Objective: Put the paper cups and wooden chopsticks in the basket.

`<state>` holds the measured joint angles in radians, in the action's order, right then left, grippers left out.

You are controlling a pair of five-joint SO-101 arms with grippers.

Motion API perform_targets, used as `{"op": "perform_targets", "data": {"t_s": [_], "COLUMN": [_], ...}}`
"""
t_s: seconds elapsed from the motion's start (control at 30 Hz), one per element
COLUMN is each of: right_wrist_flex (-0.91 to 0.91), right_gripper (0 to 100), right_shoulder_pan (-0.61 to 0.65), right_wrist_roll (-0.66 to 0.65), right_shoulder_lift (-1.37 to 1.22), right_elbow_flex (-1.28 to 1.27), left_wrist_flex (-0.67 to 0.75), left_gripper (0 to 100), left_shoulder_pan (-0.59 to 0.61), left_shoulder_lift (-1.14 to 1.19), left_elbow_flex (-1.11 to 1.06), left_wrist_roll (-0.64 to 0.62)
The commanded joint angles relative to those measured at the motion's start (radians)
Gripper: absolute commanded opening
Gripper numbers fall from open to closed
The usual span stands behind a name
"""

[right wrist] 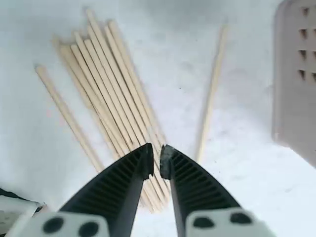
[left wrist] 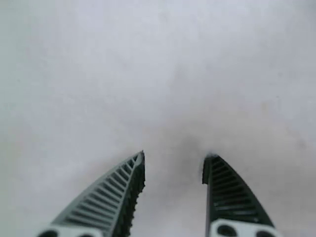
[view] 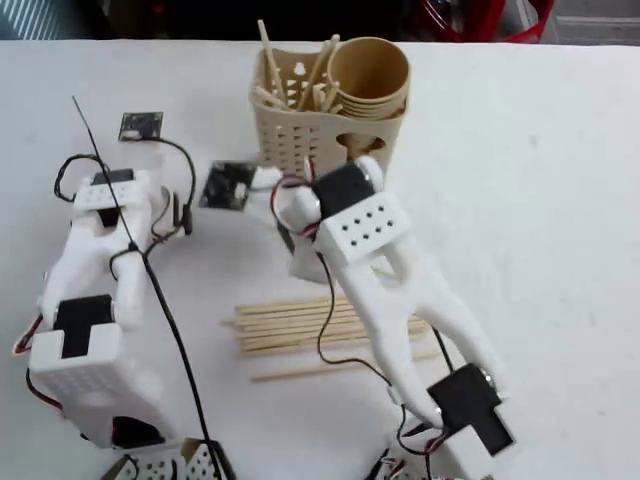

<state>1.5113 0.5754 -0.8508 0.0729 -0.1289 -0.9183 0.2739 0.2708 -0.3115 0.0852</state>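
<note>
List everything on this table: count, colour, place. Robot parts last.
basket: one, beige, perforated, far middle of the table
paper cups: nested stack, number unclear, tan, inside the basket
chopsticks in the basket: several, pale wood, leaning beside the cups
chopsticks on the table: a bundle plus two loose ones, pale wood, lying in front of the basket
table: one, white
wrist cameras: two, dark, one on each arm
left arm: white, at the table's left side
right arm: white, above the bundle
left end effector: open, over bare table
right end effector: shut, above the bundle
</note>
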Motion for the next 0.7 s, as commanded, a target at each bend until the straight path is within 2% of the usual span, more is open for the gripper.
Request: {"op": "perform_targets", "data": {"t_s": [0.0,0.1,0.2,0.4,0.67], "right_wrist_flex": [-0.193,-0.306,-0.378,-0.538,-0.584], "right_gripper": [11.8,17.3,16.3,15.2,14.0], "right_shoulder_pan": [-0.030,-0.088,-0.133,-0.140,-0.156], "right_wrist_roll": [-0.014,-0.014,-0.014,-0.014,-0.005], "right_shoulder_lift": [0.042,0.007,-0.058,-0.206,-0.305], "right_elbow_flex": [-0.190,-0.249,-0.249,-0.249,-0.219], "left_wrist_flex": [-0.002,-0.002,-0.002,-0.002,-0.002], "left_gripper": [20,20,20,20,20], "left_shoulder_pan": [-0.010,-0.012,-0.012,-0.013,-0.013], "left_shoulder_lift": [-0.004,-0.004,-0.004,-0.004,-0.004], "left_elbow_flex": [0.037,0.037,0.035,0.037,0.040], "left_wrist_roll": [-0.005,-0.005,-0.005,-0.005,-0.005]}}
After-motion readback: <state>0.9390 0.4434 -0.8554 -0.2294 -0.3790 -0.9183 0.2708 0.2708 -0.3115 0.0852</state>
